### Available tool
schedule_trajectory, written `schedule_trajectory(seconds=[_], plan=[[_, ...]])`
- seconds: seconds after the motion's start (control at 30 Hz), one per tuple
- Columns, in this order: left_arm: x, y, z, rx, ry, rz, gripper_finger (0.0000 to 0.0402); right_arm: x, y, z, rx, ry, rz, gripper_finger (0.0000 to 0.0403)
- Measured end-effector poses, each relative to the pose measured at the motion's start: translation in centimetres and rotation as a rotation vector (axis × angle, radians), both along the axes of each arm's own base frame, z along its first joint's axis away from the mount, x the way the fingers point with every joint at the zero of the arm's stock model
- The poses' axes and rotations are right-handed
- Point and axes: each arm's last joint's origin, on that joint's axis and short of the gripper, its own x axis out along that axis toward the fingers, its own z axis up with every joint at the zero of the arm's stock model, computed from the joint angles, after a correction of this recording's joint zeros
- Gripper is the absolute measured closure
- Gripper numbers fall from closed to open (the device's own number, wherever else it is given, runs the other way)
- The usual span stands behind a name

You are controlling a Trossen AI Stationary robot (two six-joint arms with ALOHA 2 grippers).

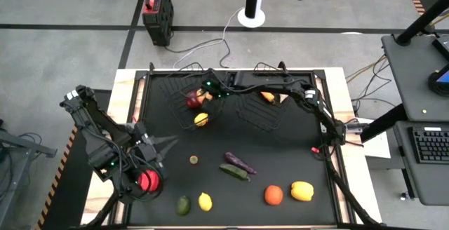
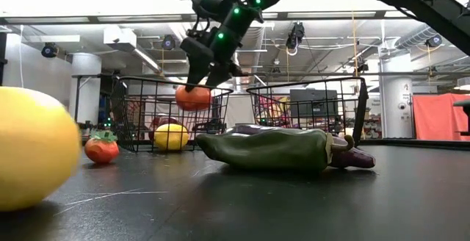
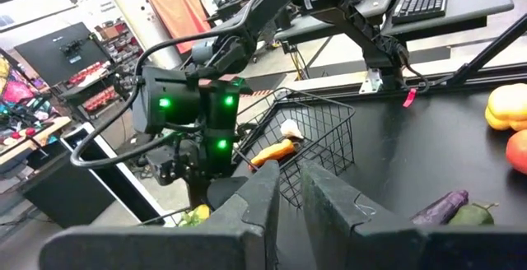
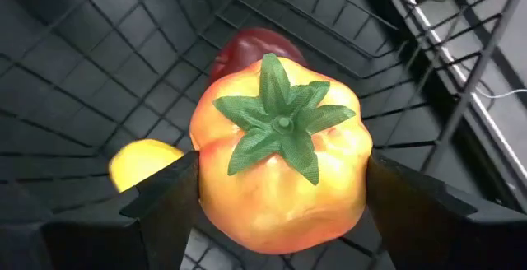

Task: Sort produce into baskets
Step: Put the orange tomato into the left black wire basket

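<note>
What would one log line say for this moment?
right tool: holding orange tomato over left basket | left tool: shut, empty, waiting | in basket: apple, lemon

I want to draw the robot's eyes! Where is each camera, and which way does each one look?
High view: above the table, looking straight down on both arms, both baskets.
Low view: at table height, looking across; the right gripper comes down from above.
Left wrist view: on the left arm, facing the baskets past its own shut left gripper.
Right wrist view: on the right arm, looking down into the left basket; its fingers hold the orange tomato.
Shared: low and right wrist views both show that tomato.
</note>
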Motion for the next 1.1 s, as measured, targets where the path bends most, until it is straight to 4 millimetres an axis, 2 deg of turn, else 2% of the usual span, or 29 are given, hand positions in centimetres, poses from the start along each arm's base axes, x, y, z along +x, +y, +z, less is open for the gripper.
schedule_trajectory(seconds=[0.23, 1.1], plan=[[-0.01, 0.0, -0.01, 0.001, 0.001, 0.0, 0.0366, 0.06, 0.29, -0.04, 0.067, -0.014, 0.077, 0.0099], [-0.01, -0.01, -0.04, -0.011, 0.006, -0.005, 0.0366, -0.07, 0.4, -0.67, 0.077, 0.004, 0.11, 0.0099]])
